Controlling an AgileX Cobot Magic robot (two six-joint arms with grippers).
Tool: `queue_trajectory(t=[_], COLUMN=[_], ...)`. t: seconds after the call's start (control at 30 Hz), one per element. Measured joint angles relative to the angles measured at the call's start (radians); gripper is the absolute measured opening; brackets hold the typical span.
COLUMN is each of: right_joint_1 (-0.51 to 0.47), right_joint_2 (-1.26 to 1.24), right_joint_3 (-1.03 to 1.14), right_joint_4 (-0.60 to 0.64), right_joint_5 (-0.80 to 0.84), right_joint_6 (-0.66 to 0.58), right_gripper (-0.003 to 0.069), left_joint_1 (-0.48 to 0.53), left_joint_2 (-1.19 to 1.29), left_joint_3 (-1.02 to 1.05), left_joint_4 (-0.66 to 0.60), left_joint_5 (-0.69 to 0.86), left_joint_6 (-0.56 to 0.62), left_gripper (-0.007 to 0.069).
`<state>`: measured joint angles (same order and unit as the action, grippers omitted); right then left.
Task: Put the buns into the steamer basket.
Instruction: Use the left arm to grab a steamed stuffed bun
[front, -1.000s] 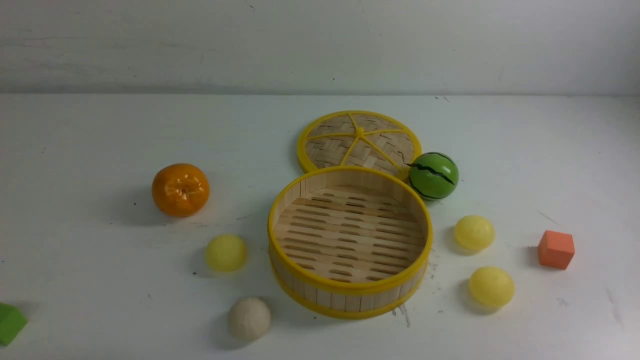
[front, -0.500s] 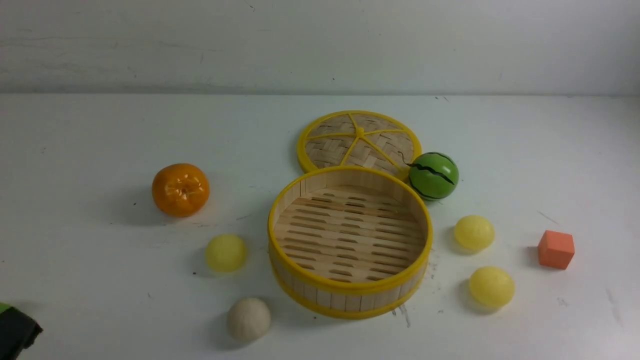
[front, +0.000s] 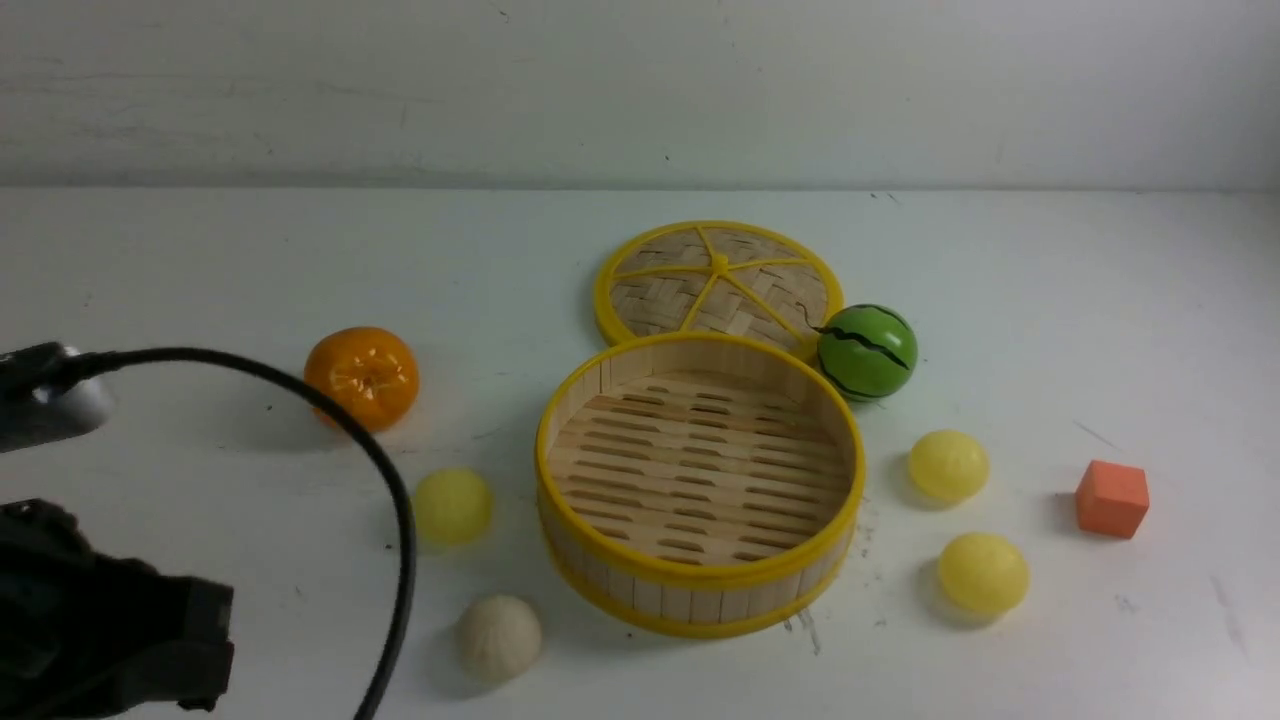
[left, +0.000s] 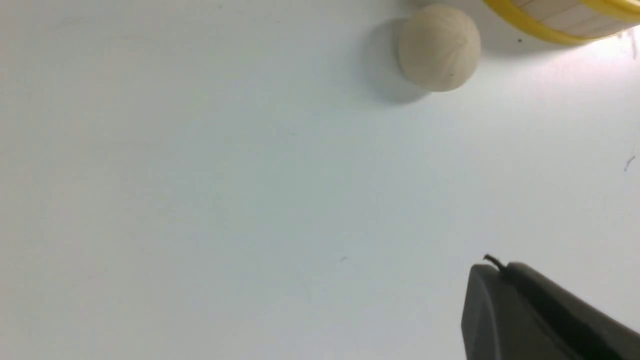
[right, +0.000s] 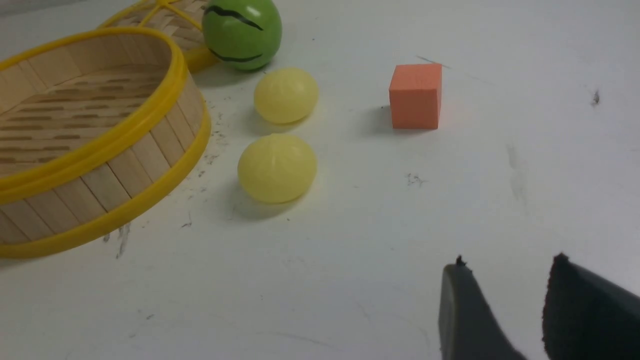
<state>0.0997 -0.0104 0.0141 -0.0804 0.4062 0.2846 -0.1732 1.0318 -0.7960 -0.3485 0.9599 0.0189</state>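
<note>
The steamer basket (front: 700, 580) stands mid-table with nothing in it. One pale yellow bun (front: 452, 506) and a beige bun (front: 498, 636) lie to its left, two more yellow buns (front: 948, 465) (front: 982, 572) to its right. My left arm (front: 100, 620) fills the lower left corner. Its gripper (left: 500, 267) is shut on nothing, above bare table and well short of the beige bun (left: 439, 47). My right gripper (right: 509, 261) is open and empty, hovering nearer than the two right-hand buns (right: 286, 95) (right: 277, 167) and the basket (right: 150, 115).
A flat woven lid (front: 718, 285) lies behind the basket with a green striped ball (front: 866, 352) beside it. An orange tangerine (front: 361, 379) sits at the left, an orange cube (front: 1112, 498) at the far right. A black cable (front: 395, 500) arcs from my left arm.
My left arm has come up into the front view at the lower left with its cable, covering the green block that showed there. Nothing on the table has moved.
</note>
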Motion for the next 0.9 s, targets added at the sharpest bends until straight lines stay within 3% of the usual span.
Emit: queue_trajectory(t=[0.13,0.17,0.3,0.5,0.73,0.83,0.9], right_joint_1=[0.0,0.0,0.0,0.0,0.0,0.0,0.0], right_joint_2=[0.0,0.0,0.0,0.0,0.0,0.0,0.0], right_joint_3=[0.0,0.0,0.0,0.0,0.001,0.001,0.001], right_joint_4=[0.0,0.0,0.0,0.0,0.0,0.0,0.0], right_joint_5=[0.0,0.0,-0.001,-0.001,-0.001,-0.001,-0.001], right_joint_6=[0.0,0.0,0.0,0.0,0.0,0.0,0.0], right_gripper=[0.0239,0.0239,0.0239,0.0239,0.0239,0.0239,0.0239], left_joint_1=[-0.207,-0.22,-0.444,-0.438,-0.362,-0.362,-0.362], left_joint_2=[0.141,0.148,0.329,0.506,0.65,0.665,0.683], left_joint_3=[-0.067,-0.071,-0.181,-0.295,-0.393,-0.407,-0.411], left_joint_4=[0.06,0.066,0.236,0.313,0.293,0.288,0.291], left_joint_5=[-0.043,-0.043,-0.055,-0.058,-0.034,-0.027,-0.036], left_joint_6=[-0.047,-0.053,-0.215,-0.246,-0.135,-0.114,-0.106], left_gripper=[-0.0013,-0.0013,-0.0013,-0.0013,-0.0012,0.0014,0.0075])
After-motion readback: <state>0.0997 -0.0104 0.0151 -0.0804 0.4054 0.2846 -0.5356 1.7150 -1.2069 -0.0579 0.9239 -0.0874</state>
